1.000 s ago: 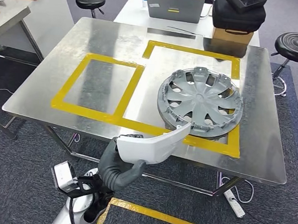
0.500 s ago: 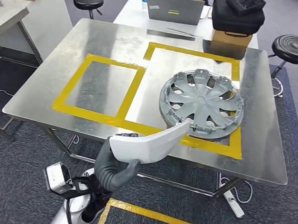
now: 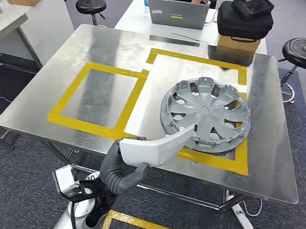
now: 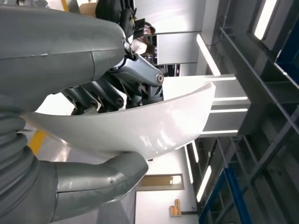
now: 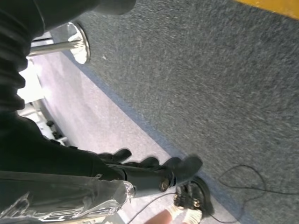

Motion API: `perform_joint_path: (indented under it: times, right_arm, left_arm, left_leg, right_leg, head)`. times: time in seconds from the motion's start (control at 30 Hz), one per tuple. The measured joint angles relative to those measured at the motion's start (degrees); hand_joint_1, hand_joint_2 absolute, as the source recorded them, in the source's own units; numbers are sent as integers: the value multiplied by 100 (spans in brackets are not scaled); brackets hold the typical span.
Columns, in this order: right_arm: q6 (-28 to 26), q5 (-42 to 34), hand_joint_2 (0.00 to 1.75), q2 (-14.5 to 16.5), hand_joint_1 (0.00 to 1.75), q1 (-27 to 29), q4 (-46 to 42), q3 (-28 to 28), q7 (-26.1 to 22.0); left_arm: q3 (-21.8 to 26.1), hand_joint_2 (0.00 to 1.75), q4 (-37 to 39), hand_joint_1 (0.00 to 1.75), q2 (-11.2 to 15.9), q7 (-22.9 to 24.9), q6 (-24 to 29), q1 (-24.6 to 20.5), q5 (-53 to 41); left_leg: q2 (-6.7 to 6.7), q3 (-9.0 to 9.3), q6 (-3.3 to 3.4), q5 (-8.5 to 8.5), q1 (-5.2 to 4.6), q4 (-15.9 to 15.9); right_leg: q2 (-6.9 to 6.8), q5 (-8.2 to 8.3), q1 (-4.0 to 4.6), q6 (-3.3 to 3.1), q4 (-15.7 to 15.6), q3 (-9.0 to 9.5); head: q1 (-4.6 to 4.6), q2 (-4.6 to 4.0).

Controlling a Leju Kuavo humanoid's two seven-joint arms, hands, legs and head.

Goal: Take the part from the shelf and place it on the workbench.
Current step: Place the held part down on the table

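Left hand [image 3: 119,171] grips white part [image 3: 157,148] off workbench [image 3: 35,103] near edge; tip overlaps hubcap [image 3: 206,114] rim.

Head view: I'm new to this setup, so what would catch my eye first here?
The grey wheel cover lying flat in the right-hand yellow-taped square on the metal workbench stands out most. Just in front of the bench's near edge, the left hand holds a curved white part, its tip overlapping the cover's near rim in this view. A laptop sits on the table behind.
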Motion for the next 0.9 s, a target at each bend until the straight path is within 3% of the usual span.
perform_joint_path:
  times: [0.07,0.17,0.2,0.23,0.27,0.33,0.4,0.5,0.57,0.67,0.7,0.73,0.77,0.83,0.9]
  right_arm:
    - [-1,2,175,0,0,-2,0,-1,2]
    - [-1,4,175,0,0,-6,0,-1,3]
    - [-1,4,175,0,0,-6,0,-1,3]
    - [-1,5,175,0,0,-6,0,-1,3]
    - [-1,6,175,0,0,-6,0,-1,3]
    - [-1,8,175,0,0,-7,0,-1,3]
    - [1,9,175,0,0,-7,0,-1,3]
    - [0,14,175,0,0,-3,0,-1,4]
    - [0,22,175,0,0,-4,0,-1,5]
    - [14,30,175,0,0,-3,0,18,5]
    - [26,31,175,0,0,2,0,44,3]
    - [39,31,175,0,0,6,0,86,-2]
    - [50,31,175,0,0,5,0,134,-9]
    - [63,31,175,0,0,-10,0,234,-20]
    - [74,31,175,0,0,-40,0,323,-21]
  left_arm:
    - [-5,175,1,175,1,-8,13,-2,-6]
    - [-8,175,1,175,5,-14,42,-2,-5]
    - [-6,175,2,175,6,-14,51,-2,-1]
    - [-5,175,3,175,7,-15,59,-1,3]
    - [-4,175,4,175,8,-15,65,-2,7]
    - [-4,175,5,175,8,-15,69,-3,11]
    - [-7,175,5,175,6,-15,74,-4,26]
    - [-8,175,6,175,0,-15,86,-5,47]
    - [-11,175,9,175,-5,-10,112,-7,53]
    - [-14,175,38,175,-18,8,127,-16,182]
    - [-14,175,54,175,-24,13,84,-32,288]
    - [-14,175,68,175,-29,14,11,-68,418]
    - [-14,175,79,175,-37,16,-73,-126,547]
    - [-12,175,89,175,-57,35,-200,-298,739]
    - [1,175,95,175,-82,49,-175,-485,772]
  left_leg:
    - [3,-100,-52,-125,1,225]
    - [4,-711,-106,-627,8,1284]
    - [5,-907,-109,-708,10,1568]
    - [5,-1006,-105,-665,9,1652]
    - [5,-1000,-94,-509,9,1529]
    - [11,-739,-54,1,8,819]
    - [21,-505,-10,253,-3,187]
    - [13,-467,65,317,-11,32]
    - [12,-456,124,370,7,15]
    - [22,-459,179,382,15,8]
    - [24,-462,184,381,12,9]
    - [22,-461,186,380,11,10]
    - [18,-457,184,379,11,11]
    - [7,-442,164,368,14,19]
    - [-4,-445,112,348,-6,48]
  right_leg:
    - [8,-13,-22,-55,-18,31]
    - [6,-40,-32,-106,-29,47]
    - [6,-47,-30,-114,-28,50]
    - [8,-54,-29,-117,-28,57]
    - [13,-60,-29,-115,-28,68]
    - [30,-74,-29,-96,-29,101]
    - [44,-80,-14,-43,-22,108]
    - [37,-81,-10,70,-40,96]
    - [31,-200,-20,140,105,37]
    - [28,-762,-28,213,1142,-414]
    - [27,-888,-30,225,1478,-564]
    - [27,-902,-32,232,1620,-620]
    - [26,-807,-35,234,1524,-564]
    - [23,-443,-47,236,796,-182]
    - [35,-238,-49,194,150,162]
  head:
    - [-24,0]
    - [-48,0]
    - [-48,0]
    - [-47,0]
    - [-49,0]
    - [-50,0]
    - [-45,0]
    - [-42,0]
    - [-17,0]
    - [34,0]
    - [35,0]
    - [40,0]
    - [40,0]
    - [41,0]
    - [39,0]
